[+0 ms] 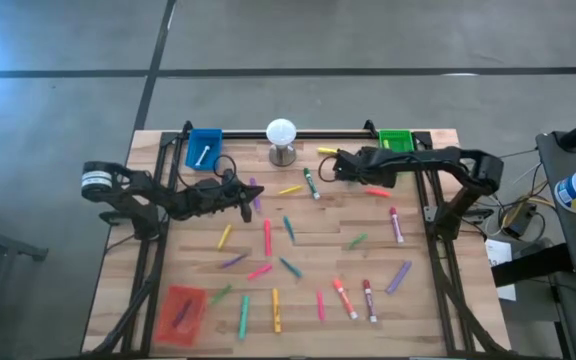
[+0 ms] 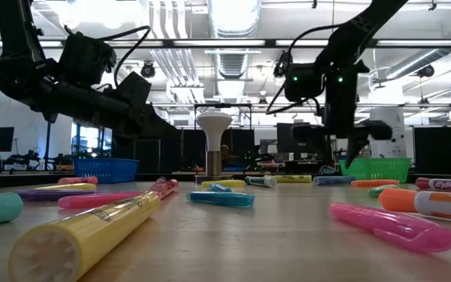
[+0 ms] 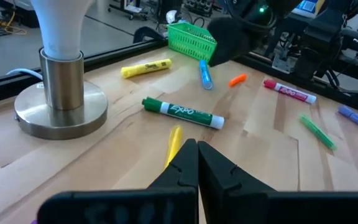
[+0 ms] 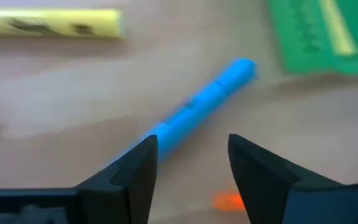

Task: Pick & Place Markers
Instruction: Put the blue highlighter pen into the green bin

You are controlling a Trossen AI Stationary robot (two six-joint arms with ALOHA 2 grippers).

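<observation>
Right wrist view: slim blue plastic marker (image 4: 197, 109) lies loose on wooden table (image 4: 55, 93), roughly 1 o'clock off table centre, just beside green mesh tray (image 4: 316, 34). Right gripper (image 4: 191, 158) gapes wide just above it, holding nothing. Risk imo: marker lies diagonal to fingers, so closing could roll it away. Left gripper (image 3: 197, 165) pinched tight, empty, near 10 o'clock.

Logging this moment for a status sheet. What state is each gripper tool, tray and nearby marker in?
Left tool: shut, empty, above the table.
Right tool: open, over the blue marker.
Blue marker: lying flat, not gripped.
Green Expo marker: capped, lying flat.
Green tray: holds one yellow marker.
Blue tray: holds one marker.
</observation>
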